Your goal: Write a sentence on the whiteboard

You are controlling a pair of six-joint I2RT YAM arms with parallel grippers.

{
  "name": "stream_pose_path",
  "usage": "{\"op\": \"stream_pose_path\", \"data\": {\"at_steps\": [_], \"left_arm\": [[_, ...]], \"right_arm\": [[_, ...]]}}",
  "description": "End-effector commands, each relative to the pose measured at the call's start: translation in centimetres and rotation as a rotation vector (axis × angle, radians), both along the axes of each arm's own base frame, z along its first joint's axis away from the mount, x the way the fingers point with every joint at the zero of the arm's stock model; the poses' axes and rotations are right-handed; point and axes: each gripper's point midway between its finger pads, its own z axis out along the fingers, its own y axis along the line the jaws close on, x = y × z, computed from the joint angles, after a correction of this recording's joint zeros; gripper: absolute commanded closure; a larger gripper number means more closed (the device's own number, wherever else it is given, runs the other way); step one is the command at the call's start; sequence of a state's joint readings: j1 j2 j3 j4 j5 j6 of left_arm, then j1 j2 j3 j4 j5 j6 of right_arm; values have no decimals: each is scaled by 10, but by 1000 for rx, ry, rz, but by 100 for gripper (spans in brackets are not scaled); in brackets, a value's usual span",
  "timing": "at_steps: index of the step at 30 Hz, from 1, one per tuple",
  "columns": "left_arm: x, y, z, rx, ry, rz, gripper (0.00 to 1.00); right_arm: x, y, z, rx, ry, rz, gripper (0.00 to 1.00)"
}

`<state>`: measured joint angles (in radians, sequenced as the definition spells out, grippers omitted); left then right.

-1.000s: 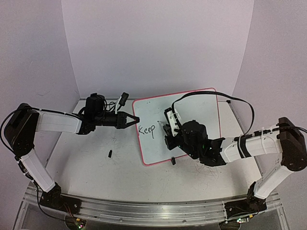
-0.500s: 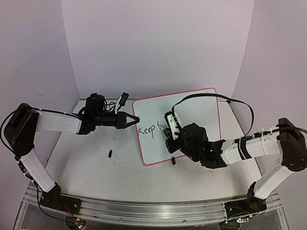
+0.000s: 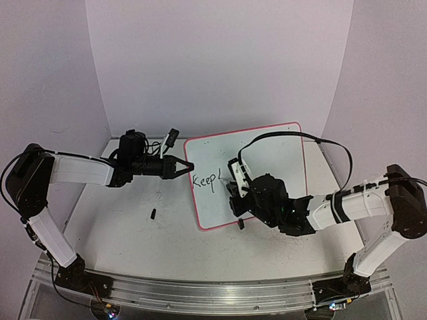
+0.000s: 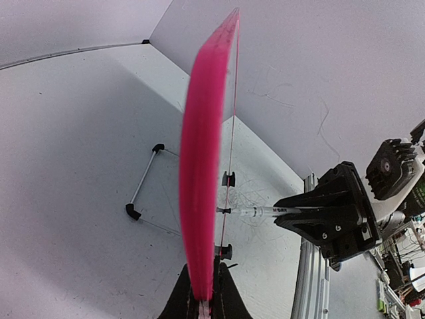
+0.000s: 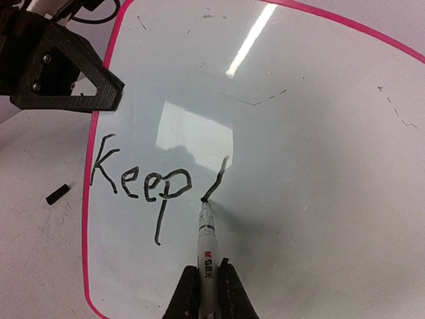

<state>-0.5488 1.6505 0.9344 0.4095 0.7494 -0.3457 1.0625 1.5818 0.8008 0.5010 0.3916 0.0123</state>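
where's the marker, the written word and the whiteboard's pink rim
marker (image 5: 206,246): right wrist view, mid barrel at the printed label.
written word (image 5: 151,191): right wrist view, on the second e of "Keep".
whiteboard (image 5: 84,222): right wrist view, on its pink left rim.

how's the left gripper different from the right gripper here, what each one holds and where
The left gripper is shut on the whiteboard's pink rim; the right gripper is shut on a marker. The left gripper meets the whiteboard at its left edge; the right gripper is over its white face, marker tip on it just after "Keep". Both are black with two fingers.
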Motion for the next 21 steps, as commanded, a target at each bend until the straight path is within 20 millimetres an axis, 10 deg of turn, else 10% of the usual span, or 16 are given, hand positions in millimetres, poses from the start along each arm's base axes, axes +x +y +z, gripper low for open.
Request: {"op": "stream_pose_path", "data": {"at_steps": [1,21], "left_arm": [[6,6,16,0,-71,36,98],[5,5,15,0,-65,30,98]], "right_arm": [[-6,-4,0,19,19,-5,100],[3,3,23,69,-44,-32,100]]}}
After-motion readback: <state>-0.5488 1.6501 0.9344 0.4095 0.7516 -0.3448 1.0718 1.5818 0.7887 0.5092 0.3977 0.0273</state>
